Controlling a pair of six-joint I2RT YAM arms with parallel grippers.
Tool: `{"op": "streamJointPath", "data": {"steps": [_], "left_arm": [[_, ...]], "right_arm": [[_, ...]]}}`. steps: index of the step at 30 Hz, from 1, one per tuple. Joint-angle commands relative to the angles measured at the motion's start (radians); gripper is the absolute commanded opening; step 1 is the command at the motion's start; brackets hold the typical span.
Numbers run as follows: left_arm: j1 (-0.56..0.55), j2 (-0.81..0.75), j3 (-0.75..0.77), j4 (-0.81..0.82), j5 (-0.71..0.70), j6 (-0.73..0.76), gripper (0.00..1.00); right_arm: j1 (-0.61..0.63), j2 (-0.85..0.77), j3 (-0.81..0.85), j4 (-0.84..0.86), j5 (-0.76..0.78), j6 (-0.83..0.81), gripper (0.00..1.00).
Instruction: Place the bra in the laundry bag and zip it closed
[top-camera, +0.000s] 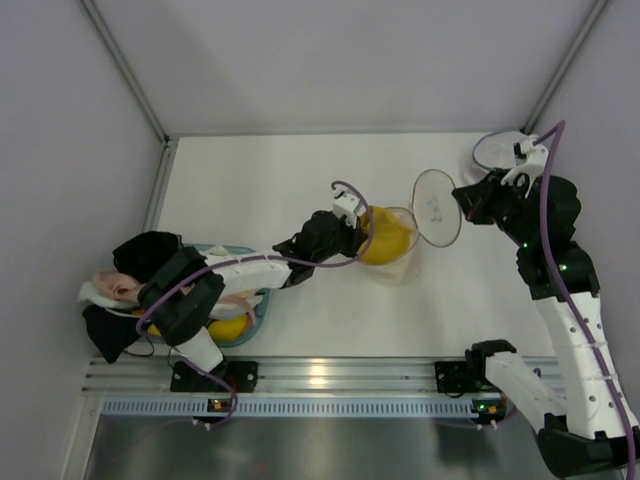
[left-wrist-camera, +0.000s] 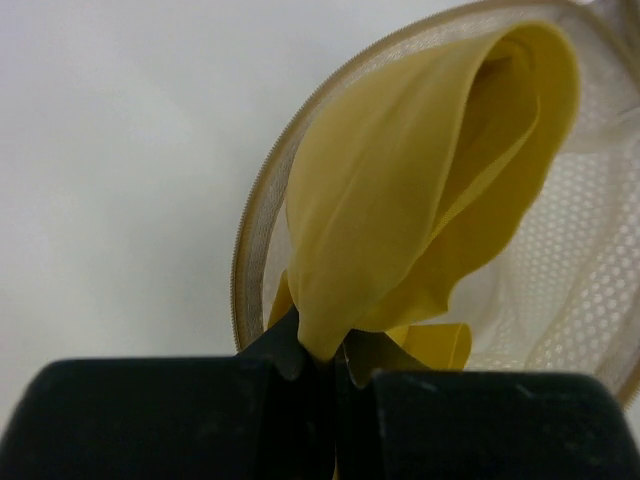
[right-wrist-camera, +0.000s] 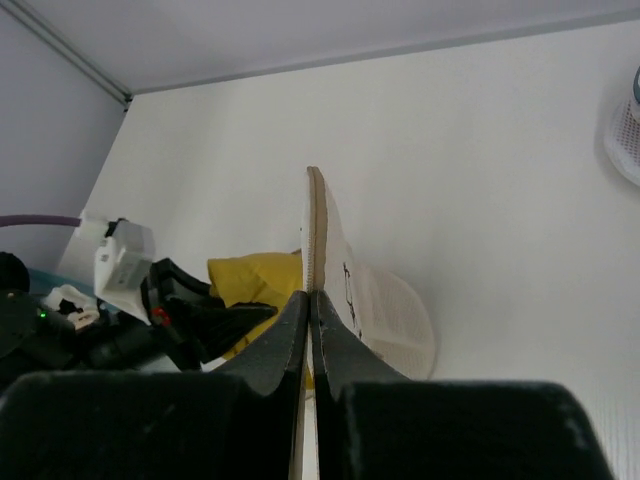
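Item: mustard-yellow soft-fabric bra (left-wrist-camera: 420, 190) with moulded cups, folded on itself, sitting in the open bowl of the bag with its fold rising above the rim.
Container: round translucent white mesh laundry bag (left-wrist-camera: 258, 215) with a beige zip rim, mid-way across the white table (top-camera: 250, 190). Its lid (top-camera: 437, 207) is tipped up on the right side.
Left gripper (left-wrist-camera: 322, 352): fingers pinched tight on a lower edge of the bra fabric.
Right gripper (right-wrist-camera: 310, 312): fingers pressed together on the lid's rim, holding it edge-on.
Handling (judged): the bra is light and limp at the edges and springy at the cups. It is likely to slump on release, but the cups may stand proud and foul the zip. The mesh is flimsy and only the rim gives shape.
Hold point (judged): take a fabric edge or strap for lowering. The zip pull is not located in any view.
Other items: blue-rimmed round bag (top-camera: 498, 150) in the far right corner and teal-rimmed basket (top-camera: 262, 300) of garments at near left, both well apart.
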Motion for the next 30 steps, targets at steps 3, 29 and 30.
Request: {"op": "streamJointPath", "data": {"steps": [3, 29, 30], "left_arm": [[-0.06, 0.06, 0.124, -0.138, -0.042, 0.135, 0.0], [0.034, -0.138, 0.277, -0.541, -0.145, -0.082, 0.86], [0.052, -0.129, 0.273, -0.541, -0.137, -0.107, 0.86]], "right_arm": [[0.006, 0.011, 0.063, -0.026, -0.014, -0.036, 0.0], [0.012, -0.044, 0.015, -0.028, -0.032, -0.093, 0.0], [0.011, -0.047, 0.015, -0.026, -0.04, -0.095, 0.0]]}}
